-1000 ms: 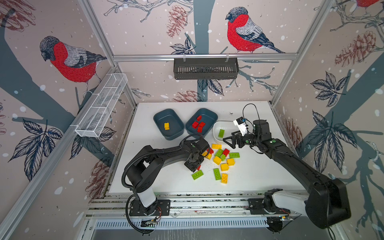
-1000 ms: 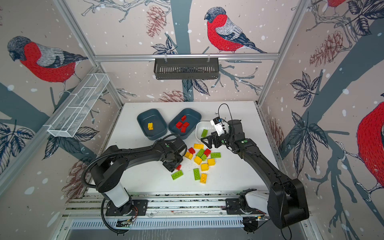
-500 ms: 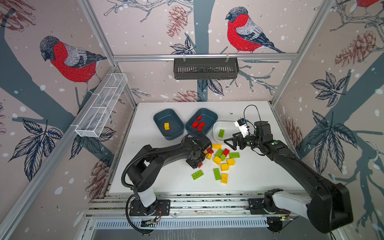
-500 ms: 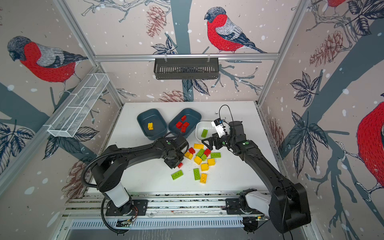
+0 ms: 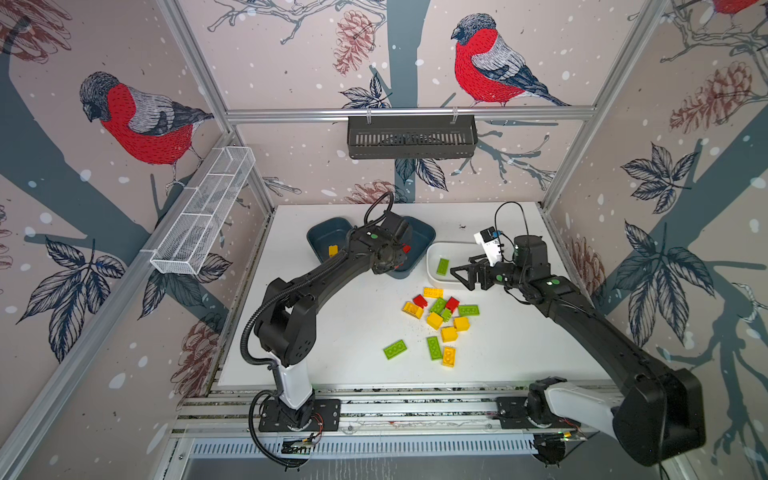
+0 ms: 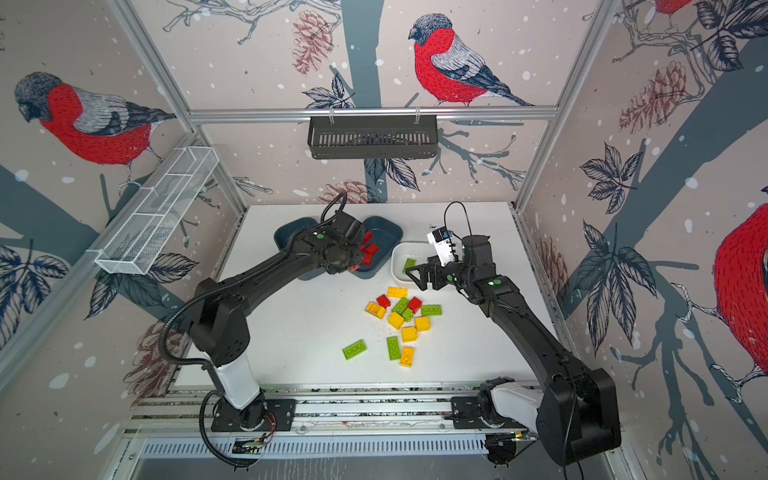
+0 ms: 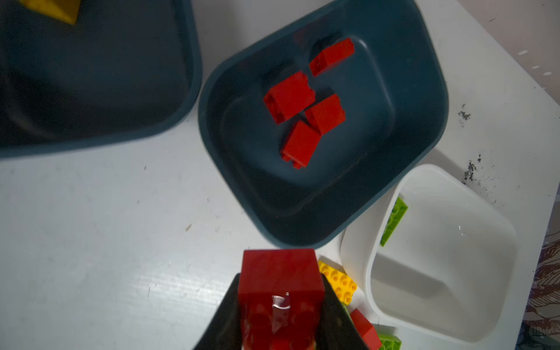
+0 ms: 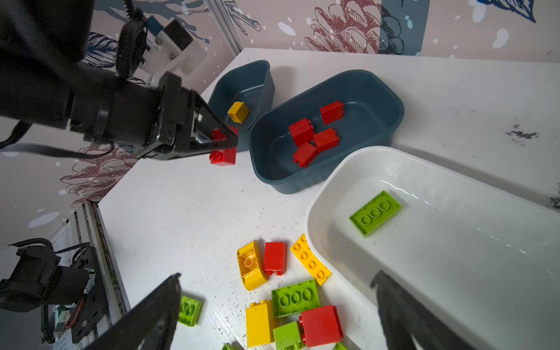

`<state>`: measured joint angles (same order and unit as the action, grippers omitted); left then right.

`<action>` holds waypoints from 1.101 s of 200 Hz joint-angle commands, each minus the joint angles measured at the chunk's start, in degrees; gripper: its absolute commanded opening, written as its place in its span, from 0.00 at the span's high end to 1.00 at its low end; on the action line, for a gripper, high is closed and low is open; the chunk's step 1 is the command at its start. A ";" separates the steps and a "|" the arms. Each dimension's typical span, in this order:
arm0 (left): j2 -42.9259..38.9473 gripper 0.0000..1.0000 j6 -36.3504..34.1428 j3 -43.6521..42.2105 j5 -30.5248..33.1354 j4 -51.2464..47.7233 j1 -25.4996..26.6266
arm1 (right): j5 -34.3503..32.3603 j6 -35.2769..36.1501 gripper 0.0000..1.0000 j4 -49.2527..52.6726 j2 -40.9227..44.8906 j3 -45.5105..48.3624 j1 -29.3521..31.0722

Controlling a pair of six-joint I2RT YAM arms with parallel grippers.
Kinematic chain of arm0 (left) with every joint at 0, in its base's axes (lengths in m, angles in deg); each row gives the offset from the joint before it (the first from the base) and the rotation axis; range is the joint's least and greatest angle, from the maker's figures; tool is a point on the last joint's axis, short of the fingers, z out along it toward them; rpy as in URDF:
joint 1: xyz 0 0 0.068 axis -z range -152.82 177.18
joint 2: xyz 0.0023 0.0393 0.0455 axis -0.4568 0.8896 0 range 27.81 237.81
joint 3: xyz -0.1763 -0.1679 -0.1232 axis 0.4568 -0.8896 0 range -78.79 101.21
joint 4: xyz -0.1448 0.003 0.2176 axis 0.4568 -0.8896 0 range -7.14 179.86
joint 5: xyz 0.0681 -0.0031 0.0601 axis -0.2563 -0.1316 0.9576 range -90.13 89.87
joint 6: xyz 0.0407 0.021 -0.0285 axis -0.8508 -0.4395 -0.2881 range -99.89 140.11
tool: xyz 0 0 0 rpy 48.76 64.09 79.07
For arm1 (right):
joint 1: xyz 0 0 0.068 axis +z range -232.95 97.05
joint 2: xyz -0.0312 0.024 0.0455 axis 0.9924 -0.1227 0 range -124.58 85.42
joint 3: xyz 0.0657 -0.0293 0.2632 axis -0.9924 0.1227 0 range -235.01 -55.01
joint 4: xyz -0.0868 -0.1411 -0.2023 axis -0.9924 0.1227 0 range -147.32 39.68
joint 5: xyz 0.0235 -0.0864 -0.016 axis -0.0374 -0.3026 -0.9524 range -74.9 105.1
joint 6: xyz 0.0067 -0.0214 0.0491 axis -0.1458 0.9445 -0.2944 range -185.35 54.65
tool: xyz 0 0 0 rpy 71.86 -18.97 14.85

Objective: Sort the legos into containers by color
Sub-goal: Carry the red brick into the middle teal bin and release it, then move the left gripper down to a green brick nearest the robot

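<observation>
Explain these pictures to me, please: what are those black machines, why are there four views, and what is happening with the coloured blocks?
Those are two robot arms, a left arm and a right arm, mounted in front of a white table. Two pictures look down from overhead and are nearly the same. The other two come from a small camera on each arm's wrist.

On the table stand three tubs. A teal tub holds four red bricks, a second teal tub holds one yellow brick, and a white tub holds one green brick. A loose pile of red, yellow and green bricks lies in front of them.

The left fingers pinch a red brick close to the tub of reds. The right fingers are spread wide and empty.
</observation>
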<state>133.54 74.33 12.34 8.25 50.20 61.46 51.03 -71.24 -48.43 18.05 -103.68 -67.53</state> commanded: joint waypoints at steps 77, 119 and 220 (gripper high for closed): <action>32.00 0.78 -31.31 35.97 -6.42 5.22 -3.65 | -4.09 -0.49 0.01 -2.76 -0.22 -0.80 -1.09; 36.16 0.72 -34.51 36.79 -6.99 11.83 -4.35 | -4.59 0.48 0.00 -1.51 -0.48 -1.27 -1.71; 16.92 0.13 -41.36 18.66 -15.33 -0.04 -1.93 | -2.67 2.53 0.00 0.89 -2.72 -2.92 -2.24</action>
<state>157.45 36.78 39.18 -5.04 53.37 57.79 46.85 -69.71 -47.91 15.87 -105.91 -69.80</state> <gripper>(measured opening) 0.870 0.996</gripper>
